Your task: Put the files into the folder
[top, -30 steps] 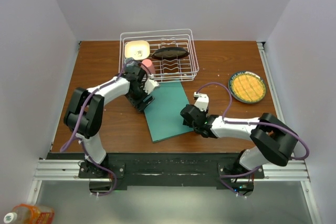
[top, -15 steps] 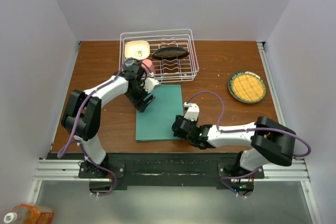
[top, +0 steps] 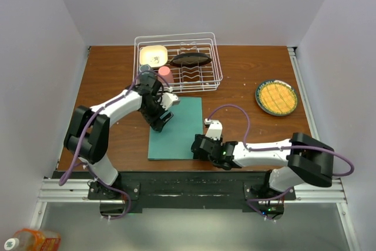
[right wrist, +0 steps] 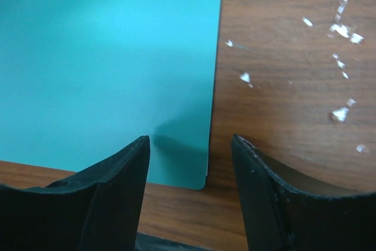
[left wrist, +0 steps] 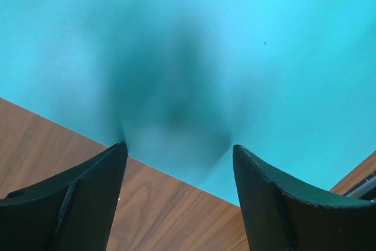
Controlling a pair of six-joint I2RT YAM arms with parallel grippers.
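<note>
The teal folder lies shut and flat on the brown table, its edges square to the table's near edge. The white printed files do not show in any view. My left gripper is open and low over the folder's left edge. In the left wrist view the folder fills the top and its edge runs between the fingers of the left gripper. My right gripper is open at the folder's near right corner. In the right wrist view that corner of the folder lies between the fingers of the right gripper.
A white wire dish rack stands at the back with a cream bowl and a dark dish in it. A pink cup is beside the left arm. A plate with a yellow grid sits at the right.
The folder has turned from tilted to square with the table edge and slid left and nearer. My right gripper moved left with its near right corner. My left gripper stayed at the left edge.
</note>
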